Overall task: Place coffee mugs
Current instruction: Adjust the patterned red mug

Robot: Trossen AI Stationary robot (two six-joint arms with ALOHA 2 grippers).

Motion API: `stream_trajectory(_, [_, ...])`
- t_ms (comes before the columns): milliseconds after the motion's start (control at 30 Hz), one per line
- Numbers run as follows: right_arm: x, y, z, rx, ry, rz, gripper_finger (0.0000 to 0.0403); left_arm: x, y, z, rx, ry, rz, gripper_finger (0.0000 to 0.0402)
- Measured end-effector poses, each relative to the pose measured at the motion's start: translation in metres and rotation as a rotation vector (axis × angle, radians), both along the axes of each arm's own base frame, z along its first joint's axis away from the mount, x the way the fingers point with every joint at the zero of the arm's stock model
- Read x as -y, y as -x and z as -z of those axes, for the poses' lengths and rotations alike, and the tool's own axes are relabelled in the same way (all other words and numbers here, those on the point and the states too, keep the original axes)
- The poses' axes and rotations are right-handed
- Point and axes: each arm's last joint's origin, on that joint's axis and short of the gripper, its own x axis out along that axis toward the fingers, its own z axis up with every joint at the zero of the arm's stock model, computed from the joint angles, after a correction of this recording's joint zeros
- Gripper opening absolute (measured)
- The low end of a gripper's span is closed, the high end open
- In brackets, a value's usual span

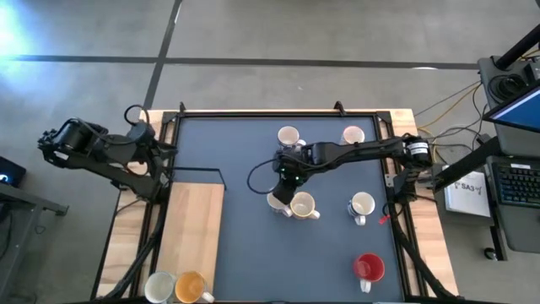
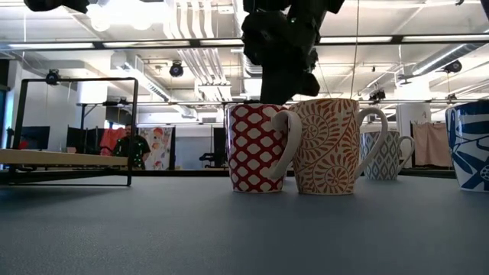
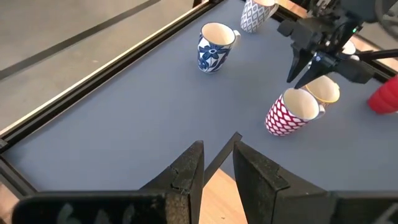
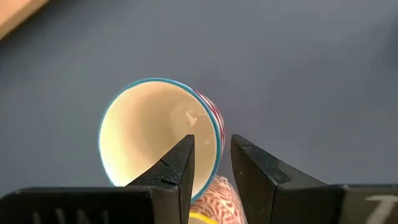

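The right end effector (image 1: 282, 191) hangs over mid-counter (image 1: 245, 152), directly above the red-lattice mug (image 2: 255, 147), its fingers (image 4: 179, 163) slightly apart and straddling that mug's rim, one inside and one outside; whether they touch the rim cannot be told. The mug stands upright, touching or just beside the orange-swirl mug (image 2: 330, 145), whose handle faces the far side from it in the low view. From above, the pair sits near the middle of the dark mat.

Other mugs are spread about the counter: a blue-flowered mug (image 3: 214, 48) toward the back edge, a blue-patterned mug (image 3: 254, 14) near the back right corner, a white mug (image 1: 362, 205) to the right of the pair, and a red mug (image 1: 368, 268) at the front right. Two more, a cream mug (image 1: 159, 287) and an orange mug (image 1: 191, 288), stand side by side at the front left, at the front end of the wooden board (image 1: 194, 228).

The left end effector (image 3: 217, 165) waits at the counter's left edge, raised above the board's back end, fingers a little apart and holding nothing.
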Motion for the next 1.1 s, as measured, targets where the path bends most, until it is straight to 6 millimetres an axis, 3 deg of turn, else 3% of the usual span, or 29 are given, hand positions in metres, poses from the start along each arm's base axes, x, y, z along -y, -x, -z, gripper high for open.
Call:
stream_trajectory(500, [0.000,-0.016,0.027,-0.031,0.032,-0.085,0.0090,-0.001,0.003,0.000,0.010,0.007,0.004,0.0068])
stream_trajectory(700, [0.000,-0.019,0.025,-0.023,-0.015,-0.072,0.0023,-0.001,0.003,0.000,0.011,0.010,0.006,0.0068])
stream_trajectory(867, [-0.001,-0.019,0.022,-0.021,-0.069,0.028,0.0014,-0.001,0.004,0.000,0.013,0.010,0.007,0.0068])
stream_trajectory(1100, [0.002,-0.020,0.022,-0.025,-0.122,0.368,0.0013,-0.001,0.004,-0.001,0.015,0.011,0.007,0.0068])
